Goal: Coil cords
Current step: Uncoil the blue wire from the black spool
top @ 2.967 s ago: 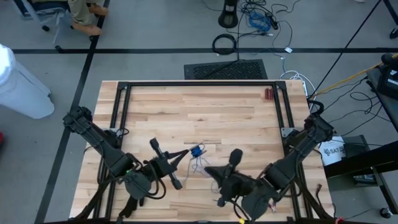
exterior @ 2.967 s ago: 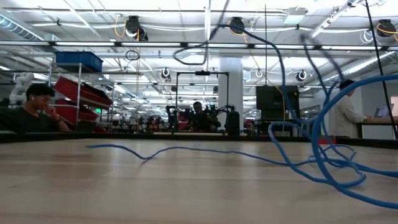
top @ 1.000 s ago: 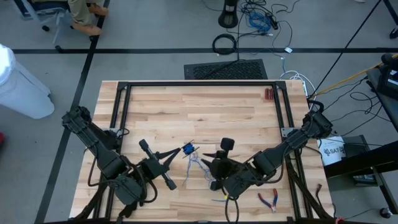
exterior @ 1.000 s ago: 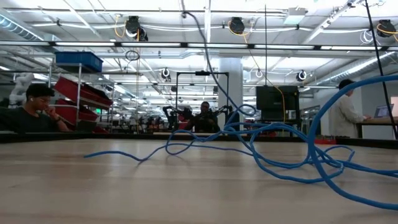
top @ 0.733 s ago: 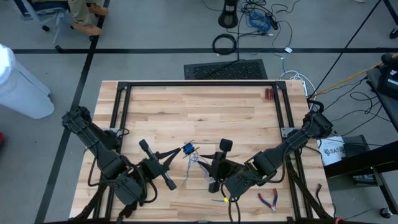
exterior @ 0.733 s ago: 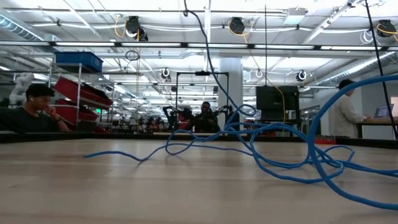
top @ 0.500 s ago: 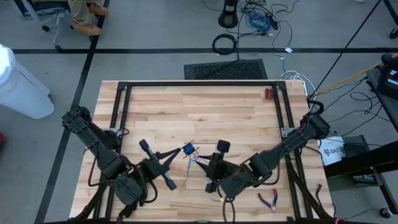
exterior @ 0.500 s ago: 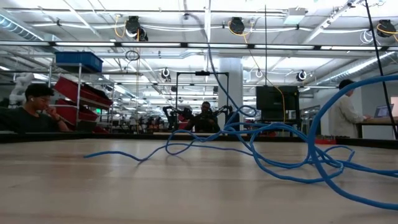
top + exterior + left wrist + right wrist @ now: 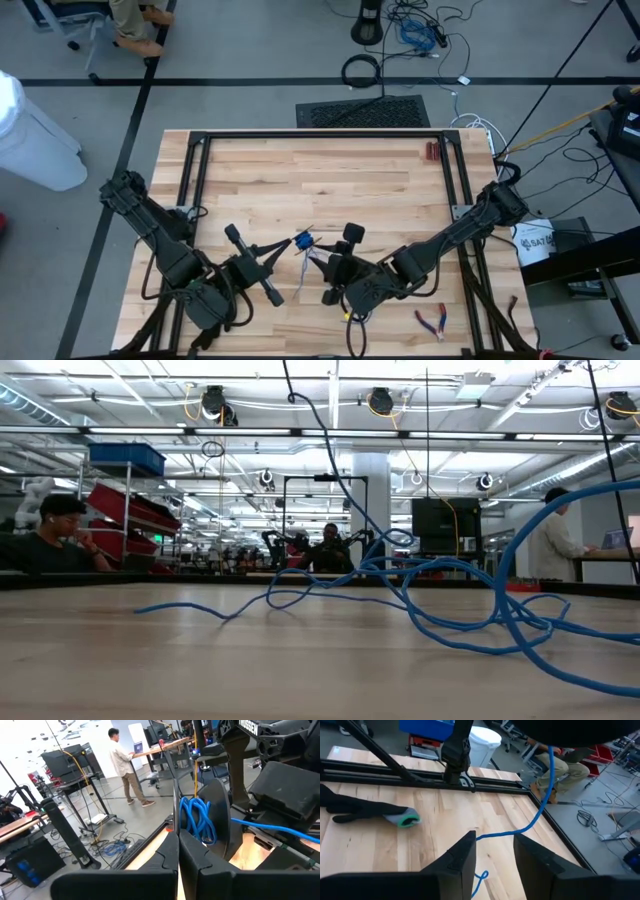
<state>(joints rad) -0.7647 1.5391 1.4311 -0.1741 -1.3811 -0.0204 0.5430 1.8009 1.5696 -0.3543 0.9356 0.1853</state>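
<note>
**Meanwhile, a loose blue cord between two arms**

Meanwhile the cord (image 9: 312, 255) is only partly coiled near the middle of the counter's (image 9: 320, 180) front half — a tangle of thin blue loops with a small spool of blue cord (image 9: 303, 240) at its upper end. From the low view the cord (image 9: 450, 610) sprawls in open loops across the wood, one strand rising out of the picture's top.

The left gripper (image 9: 292, 245) sits just left of the spool, its fingers (image 9: 170, 852) pressed together; the left wrist view shows a bundle of blue loops right ahead of them. The right gripper (image 9: 335, 265) hovers over the tangle from the right — its fingers (image 9: 462, 855) stand apart, with a blue strand (image 9: 520, 831) crossing the gap beyond them. Red-handled pliers (image 9: 433, 321) lie at the counter's front right.
</note>
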